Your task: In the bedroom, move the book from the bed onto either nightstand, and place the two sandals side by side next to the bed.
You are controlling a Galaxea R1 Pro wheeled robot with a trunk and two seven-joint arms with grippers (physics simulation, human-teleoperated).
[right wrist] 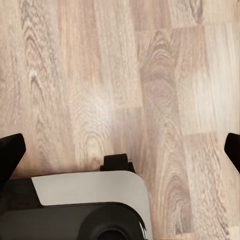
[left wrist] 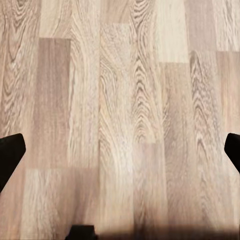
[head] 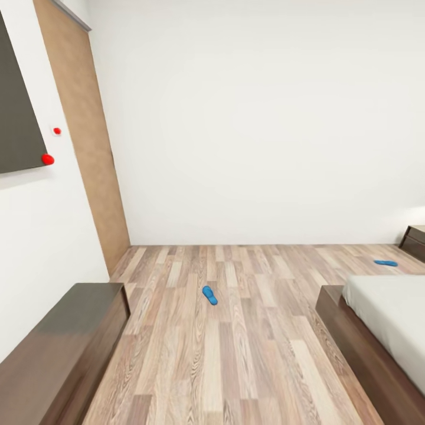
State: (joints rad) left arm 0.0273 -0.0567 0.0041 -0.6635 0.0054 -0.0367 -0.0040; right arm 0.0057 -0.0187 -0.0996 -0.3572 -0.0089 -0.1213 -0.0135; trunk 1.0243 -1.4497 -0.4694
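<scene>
One bright blue sandal (head: 209, 295) lies on the wood-plank floor in the middle of the head view. The second blue sandal (head: 385, 262) lies farther back at the right, just past the bed's corner. The bed (head: 378, 330), with a dark brown frame and a grey mattress, fills the lower right. A dark nightstand (head: 414, 241) peeks in at the right edge behind it. The book is out of view. My left gripper (left wrist: 120, 152) hangs open over bare floor, its dark fingertips at the picture's sides. My right gripper (right wrist: 120, 150) is also open over floor.
A low dark brown cabinet (head: 59, 348) stands along the left wall. A tall light-brown wooden panel (head: 88, 136) sits in the left corner, beside a dark board (head: 18, 118) with red knobs. The robot's own base (right wrist: 85, 210) appears in the right wrist view.
</scene>
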